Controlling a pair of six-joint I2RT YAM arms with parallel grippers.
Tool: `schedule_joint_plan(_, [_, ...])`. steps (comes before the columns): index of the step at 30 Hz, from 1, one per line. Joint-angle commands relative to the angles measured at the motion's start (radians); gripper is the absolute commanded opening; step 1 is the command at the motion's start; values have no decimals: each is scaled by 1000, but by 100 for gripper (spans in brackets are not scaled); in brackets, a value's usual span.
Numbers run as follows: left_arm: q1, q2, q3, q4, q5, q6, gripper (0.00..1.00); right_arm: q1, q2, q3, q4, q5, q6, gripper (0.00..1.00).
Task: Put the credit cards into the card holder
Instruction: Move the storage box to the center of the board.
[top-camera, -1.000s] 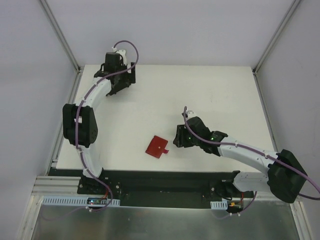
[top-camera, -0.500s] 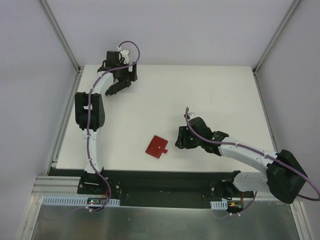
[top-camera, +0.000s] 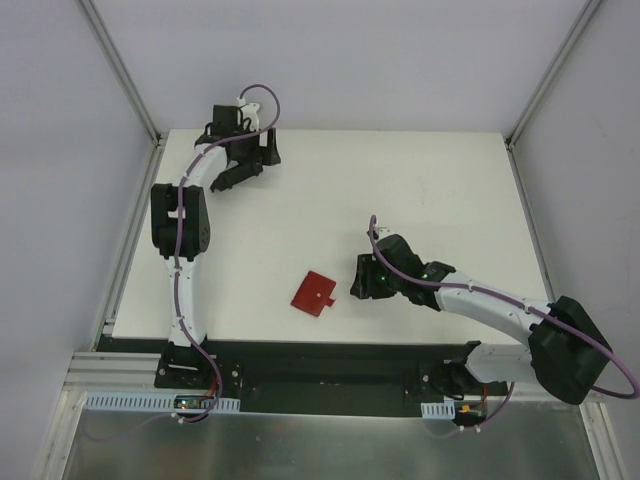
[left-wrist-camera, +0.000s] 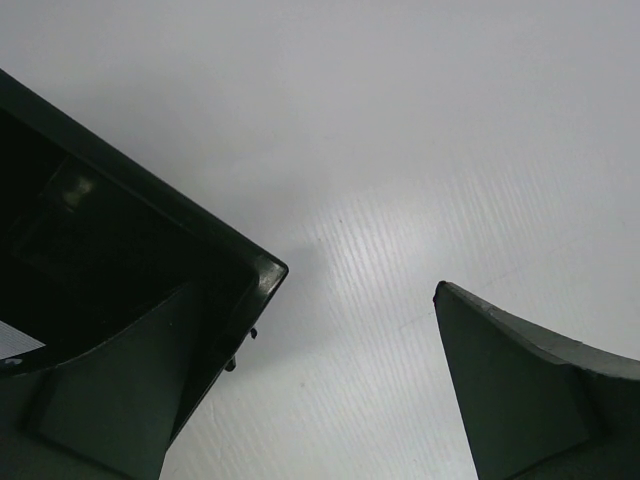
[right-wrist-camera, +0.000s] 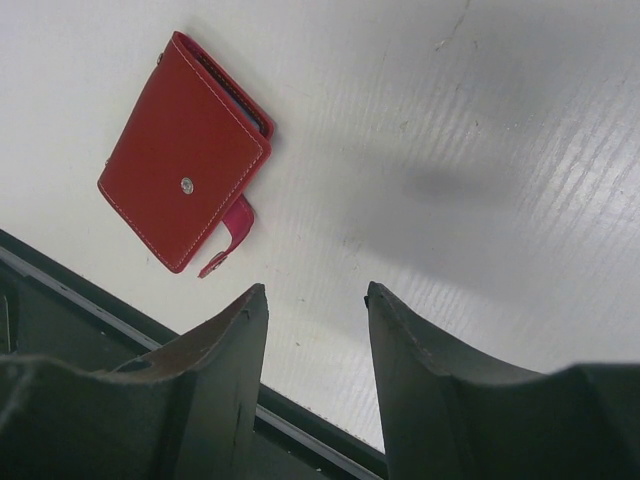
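The card holder, a shut red wallet (top-camera: 313, 293) with a snap tab, lies flat on the white table near the front; it also shows in the right wrist view (right-wrist-camera: 185, 165). My right gripper (top-camera: 362, 278) (right-wrist-camera: 313, 295) is open and empty, just right of the wallet and apart from it. My left gripper (top-camera: 240, 172) (left-wrist-camera: 318, 290) is open at the back left, its left finger (left-wrist-camera: 110, 400) against the black box (left-wrist-camera: 150, 230). No credit card shows clearly. A pale sliver (left-wrist-camera: 15, 345) lies inside the box, and I cannot tell what it is.
The black open-sided box (top-camera: 262, 148) stands at the table's back left corner. Grey walls with metal posts close in the left, back and right. A black rail (top-camera: 320, 355) runs along the front edge (right-wrist-camera: 60, 290).
The left arm has folded upright, its elbow moving back toward the corner, while its gripper stayed by the black box. The right gripper and the wallet have hardly moved.
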Motion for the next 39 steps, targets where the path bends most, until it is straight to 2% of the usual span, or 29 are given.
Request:
schedule_joint_plan(1, [2,-6,4,-6,105,-58,98,-5,-7,2,-14,-13,11,48])
schedule_joint_plan(5, [-12,-12,-15,-17,152,-87,97,-6,-22,-12,-17,-4,14,48])
schedule_joint_plan(20, [-142,-104,-157,-49,138,-166,92,-9,-114,-53,-54,36,42,49])
schedule_joint_plan(27, [-250,-184,-249,-47,141,-268,90,-18,-249,-118,-112,232,132,52])
schedule_joint_plan(34, [-360,-259,-365,8,142,-387,90,-36,-384,-179,-166,327,186,58])
schedule_joint_plan(39, [-452,-278,-376,34,141,-461,90,-50,-459,-218,-189,354,227,60])
